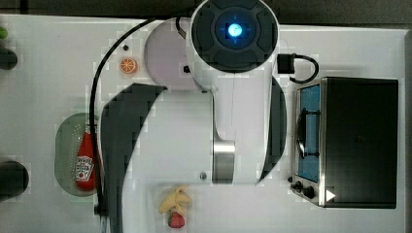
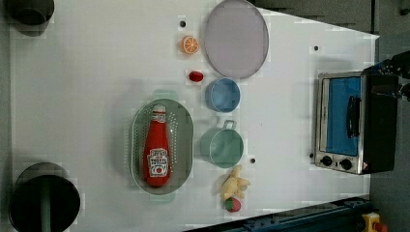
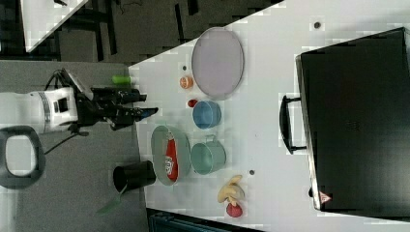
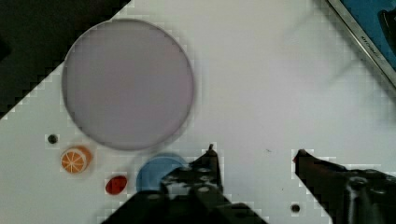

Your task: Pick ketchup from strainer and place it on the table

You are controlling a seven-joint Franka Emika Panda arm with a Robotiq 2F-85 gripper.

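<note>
Your gripper (image 4: pixel 254 151) is hanging open and empty, well apart from the ketchup (image 2: pixel 156 149), which is lying lengthwise in the strainer (image 2: pixel 184 126), so you are not risking pinching the rim.

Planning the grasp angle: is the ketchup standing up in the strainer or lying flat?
Lying flat. The ketchup rests lengthwise inside the strainer, label up, cap toward the left view's top.

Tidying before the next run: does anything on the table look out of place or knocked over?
The ketchup lies on its side inside the strainer, an odd spot for a bottle. Nothing looks spilled or damaged.
</note>
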